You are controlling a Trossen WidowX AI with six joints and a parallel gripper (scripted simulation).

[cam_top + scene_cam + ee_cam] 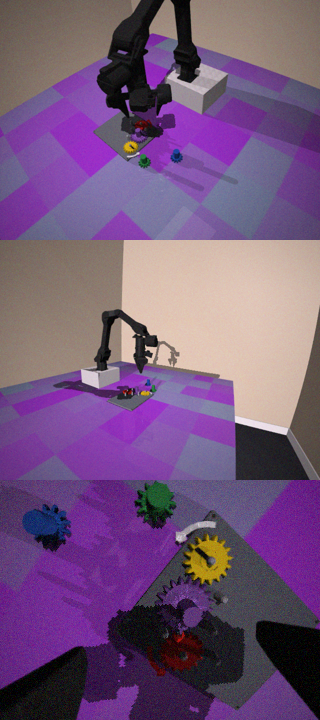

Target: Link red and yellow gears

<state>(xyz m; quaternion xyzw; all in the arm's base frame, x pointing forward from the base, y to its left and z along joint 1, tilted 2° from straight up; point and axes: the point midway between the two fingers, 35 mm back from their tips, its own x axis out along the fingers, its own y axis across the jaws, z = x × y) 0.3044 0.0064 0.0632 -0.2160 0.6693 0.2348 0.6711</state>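
The gripper [143,115] [140,372] [171,637] is open and empty, above the grey board [108,133] [130,404] [270,595]. A purple gear [138,138] [137,389] [186,594] with a knob is on the board between the red gear [141,125] [126,391] [186,649] and the yellow gear [128,147] [145,393] [212,572]. It looks flat, its teeth close to both; shadow hides the exact contact with red. The green gear [143,162] [153,388] [159,497] and blue gear [176,156] [148,382] [42,522] stand on the table.
An empty peg [223,599] stands beside the purple gear; several others are in shadow near the red gear. The white arrow [133,155] [195,528] lies beside the yellow gear, the red arrow [155,665] beside the red gear. The arm's white base block [186,96] [90,378] stands behind.
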